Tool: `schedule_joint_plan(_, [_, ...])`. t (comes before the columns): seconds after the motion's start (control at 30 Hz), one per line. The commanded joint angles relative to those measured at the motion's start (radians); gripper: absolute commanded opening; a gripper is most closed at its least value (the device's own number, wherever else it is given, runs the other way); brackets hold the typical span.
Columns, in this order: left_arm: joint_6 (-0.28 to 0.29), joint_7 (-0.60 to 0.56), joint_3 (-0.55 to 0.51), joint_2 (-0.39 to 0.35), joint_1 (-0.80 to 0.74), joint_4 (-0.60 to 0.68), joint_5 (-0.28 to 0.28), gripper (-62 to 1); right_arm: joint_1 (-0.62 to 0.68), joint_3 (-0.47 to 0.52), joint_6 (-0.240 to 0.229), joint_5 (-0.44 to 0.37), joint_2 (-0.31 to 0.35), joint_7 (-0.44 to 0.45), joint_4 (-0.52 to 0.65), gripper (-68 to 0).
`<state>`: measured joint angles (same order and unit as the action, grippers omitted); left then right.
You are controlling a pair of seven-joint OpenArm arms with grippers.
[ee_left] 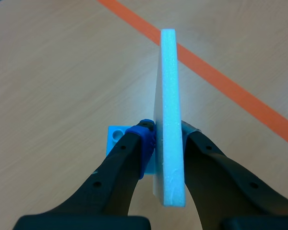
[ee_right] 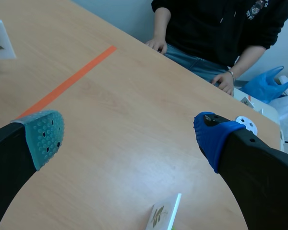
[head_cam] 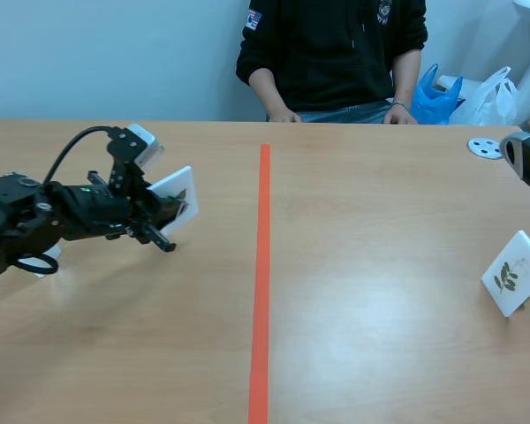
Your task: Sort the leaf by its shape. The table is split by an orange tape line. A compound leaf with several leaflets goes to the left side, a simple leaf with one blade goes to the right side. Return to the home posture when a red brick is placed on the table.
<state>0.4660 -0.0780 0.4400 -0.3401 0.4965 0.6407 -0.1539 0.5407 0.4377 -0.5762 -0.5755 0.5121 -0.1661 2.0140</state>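
Wooden table [head_cam: 353,353], divided by orange tape line [head_cam: 263,283]. Seated at far edge: person [head_cam: 336,53] in dark top. Left of line: left gripper [head_cam: 163,221], pinching white leaf card [ee_left: 169,120] edge-on between both pads; small blue block [ee_left: 115,136] beside card's lower edge. Right gripper [ee_right: 128,138] spread wide, gripping nothing. Near right table edge, well apart from line: second leaf card [head_cam: 514,272], standing tilted, green sprig printed.

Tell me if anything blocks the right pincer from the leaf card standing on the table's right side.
Nothing visible does: the right pincer hangs open above bare table, and the leaf card stands right under it.
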Motion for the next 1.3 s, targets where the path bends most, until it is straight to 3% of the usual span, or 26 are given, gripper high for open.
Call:
schedule_joint_plan(0.0, [0.002, -0.005, -0.016, -0.021, -0.027, 0.032, -0.021, -52.6, -0.012, 0.013, 0.007, -0.011, 0.008, 0.015, 0.010, -12.4])
schedule_joint_plan(0.27, [0.001, -0.004, -0.113, -0.124, -0.172, 0.143, -0.057, -52.6, -0.012, 0.013, 0.007, -0.011, 0.008, 0.015, 0.010, -12.4])
schedule_joint_plan(0.5, [0.001, -0.006, -0.198, -0.177, -0.235, 0.167, -0.093, -52.6, -0.012, 0.013, 0.007, -0.010, 0.008, 0.015, 0.010, -12.4])
schedule_joint_plan(0.83, [-0.014, -0.010, -0.261, -0.198, -0.294, 0.166, -0.089, -52.6, -0.012, 0.013, 0.007, -0.010, 0.008, 0.015, 0.010, -12.4])
schedule_joint_plan(1.0, [-0.084, -0.013, -0.266, -0.198, -0.314, 0.164, -0.090, -52.6, -0.012, 0.013, 0.007, -0.010, 0.008, 0.016, 0.010, -12.4])
schedule_joint_plan(1.27, [-0.106, -0.010, -0.267, -0.196, -0.324, 0.164, -0.086, -52.0, -0.012, 0.013, 0.007, -0.010, 0.008, 0.019, 0.010, -12.4])
